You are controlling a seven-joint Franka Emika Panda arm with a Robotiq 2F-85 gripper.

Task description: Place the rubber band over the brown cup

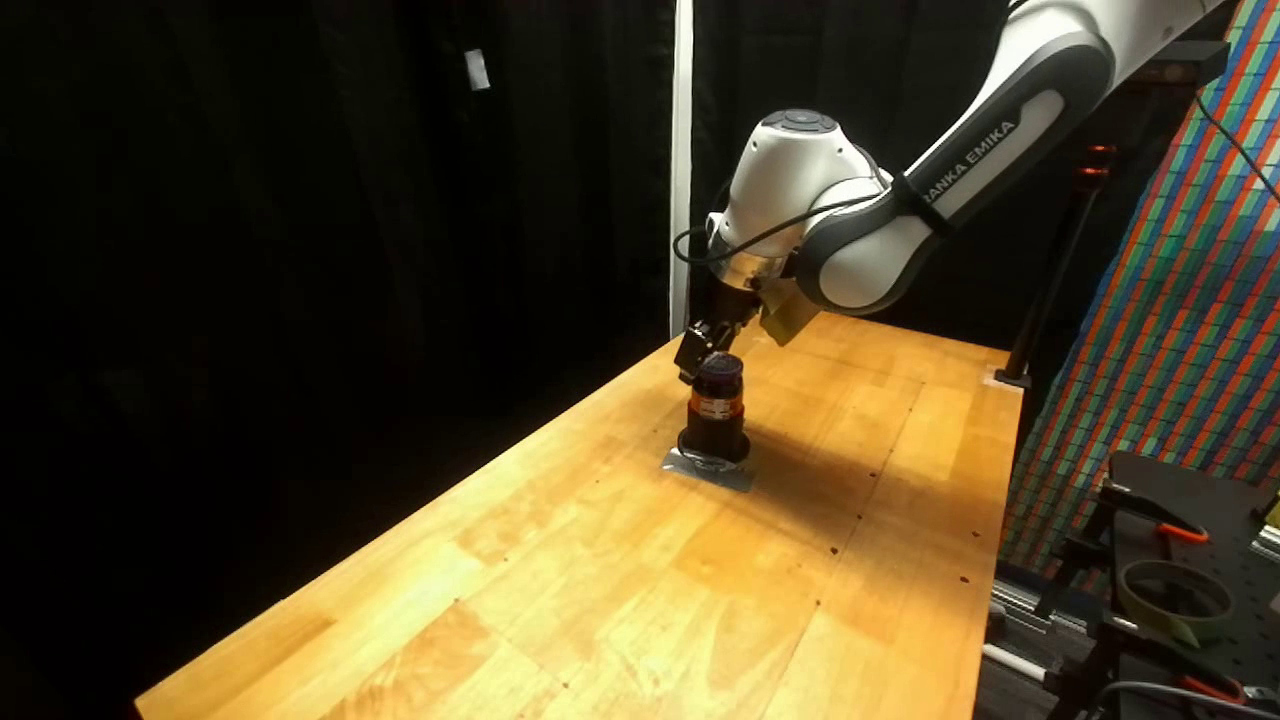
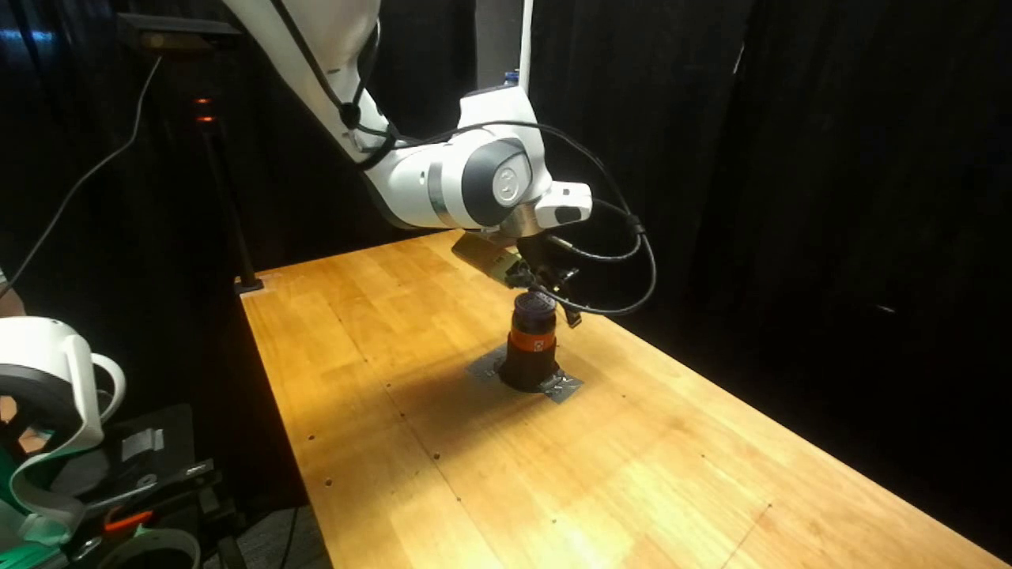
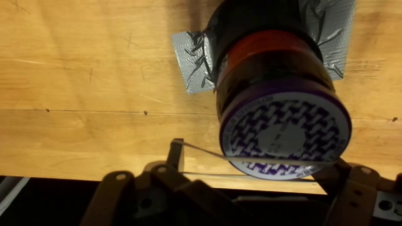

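The arm point(image 1: 880, 260) slants down, end effector point(image 3: 259, 157) spread wide.

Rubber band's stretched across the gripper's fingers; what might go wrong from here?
In the wrist view, the lid on the brown jar shows mostly outside the stretched rubber band, so lowering now might snag rather than encircle it. The band sits near the end of one fingertip, so it could slip off too soon. A sideways bump might loosen the wrinkled duct tape by the black base.

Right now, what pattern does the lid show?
The lid has a purple-and-white weave, clearest in wrist view.
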